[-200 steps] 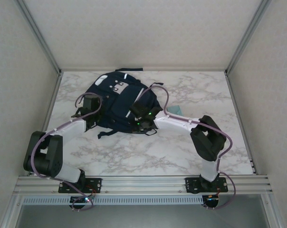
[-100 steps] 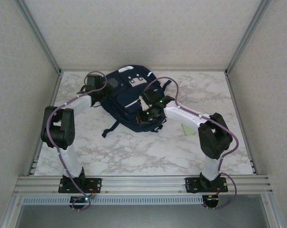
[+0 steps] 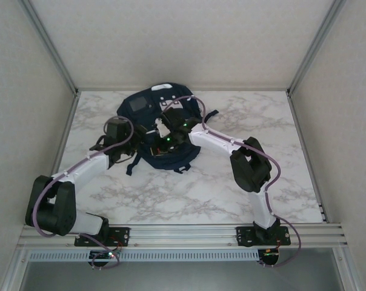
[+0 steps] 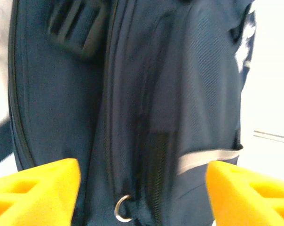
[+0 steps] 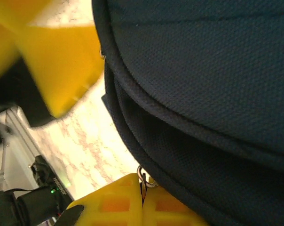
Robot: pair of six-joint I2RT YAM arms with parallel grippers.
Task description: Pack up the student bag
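The student bag [image 3: 148, 109], dark navy with a grey patch and white tabs, lies at the back middle of the table. My left gripper [image 3: 128, 145] is at the bag's near-left side. In the left wrist view it [image 4: 142, 188] is open, its yellow fingers [image 4: 36, 188] spread either side of a zipper line and a small metal ring [image 4: 123, 208]. My right gripper [image 3: 163, 132] rests on the bag's middle. In the right wrist view it [image 5: 143, 200] is shut on a metal zipper ring [image 5: 143, 176] at the bag's seam [image 5: 189, 141].
The marble table [image 3: 231, 194] has walls and slanted frame posts [image 3: 49, 48] on both sides and an aluminium rail [image 3: 183, 233] along the near edge. A dark strap [image 3: 132, 166] trails from the bag toward the front. A yellow finger of the left gripper [image 5: 62, 56] is close by in the right wrist view.
The left gripper has opened and come back from the bag's far-left corner to its near-left side. The right arm has swung left, still shut, and the bag has shifted with it.
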